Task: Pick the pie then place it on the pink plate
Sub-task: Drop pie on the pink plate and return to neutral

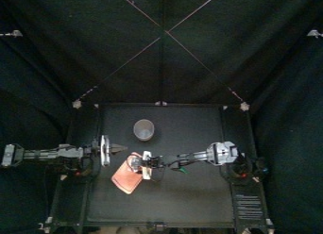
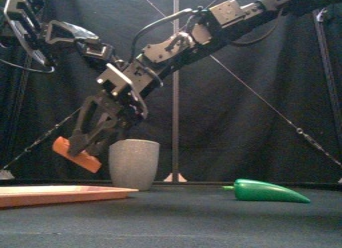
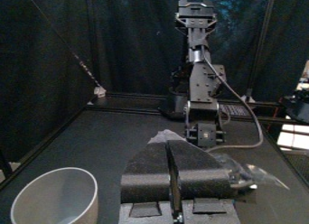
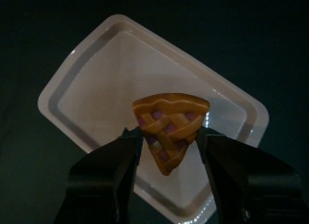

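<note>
The pie is a wedge with an orange lattice top, and my right gripper is shut on it. It hangs tip down in the air above the pink plate. In the front view the pie sits at the low end of the right gripper, well above the flat pink plate. From above, the right gripper is over the plate. My left gripper rests shut at the table's left, its jaws holding nothing.
A tall grey speckled cup stands just behind the plate, near the table's middle. A green toy pepper lies on the table to the right of the cup.
</note>
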Controlling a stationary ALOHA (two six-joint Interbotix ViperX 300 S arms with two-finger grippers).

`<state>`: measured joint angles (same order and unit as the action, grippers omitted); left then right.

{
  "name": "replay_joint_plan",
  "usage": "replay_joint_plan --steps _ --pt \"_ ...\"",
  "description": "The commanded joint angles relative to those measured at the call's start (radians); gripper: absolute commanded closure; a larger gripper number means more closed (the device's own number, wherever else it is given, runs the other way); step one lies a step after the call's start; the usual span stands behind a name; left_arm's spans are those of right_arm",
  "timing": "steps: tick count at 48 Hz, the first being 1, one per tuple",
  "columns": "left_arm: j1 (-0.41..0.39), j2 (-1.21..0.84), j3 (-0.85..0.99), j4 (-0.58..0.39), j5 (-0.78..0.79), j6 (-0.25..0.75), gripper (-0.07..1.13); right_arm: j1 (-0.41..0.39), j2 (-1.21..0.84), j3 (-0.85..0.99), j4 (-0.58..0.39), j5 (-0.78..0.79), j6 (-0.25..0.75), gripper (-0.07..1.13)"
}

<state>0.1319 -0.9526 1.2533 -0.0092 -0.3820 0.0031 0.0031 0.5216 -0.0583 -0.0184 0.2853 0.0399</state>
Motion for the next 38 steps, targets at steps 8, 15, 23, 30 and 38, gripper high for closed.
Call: replay_joint_plan --steps 8,15,23,30,38 --pt "0.005 0.003 -0.011 0.002 -0.008 0.003 1.07 -0.002 -0.012 -0.048 0.006 0.011 0.002 0.05" --pt "0.005 0.005 -0.011 0.002 -0.009 0.003 1.07 0.000 -0.026 -0.028 0.006 0.009 0.002 0.05" --pt "0.006 0.003 -0.009 0.002 -0.008 0.003 1.07 -0.002 -0.084 0.057 0.015 -0.012 0.002 0.05" --pt "0.005 0.003 -0.008 0.002 -0.009 0.002 1.07 -0.008 -0.186 0.186 0.021 -0.094 0.002 0.05" --pt "0.005 0.005 -0.003 0.002 -0.009 0.000 1.07 -0.011 -0.351 0.377 0.017 -0.210 0.000 0.05"
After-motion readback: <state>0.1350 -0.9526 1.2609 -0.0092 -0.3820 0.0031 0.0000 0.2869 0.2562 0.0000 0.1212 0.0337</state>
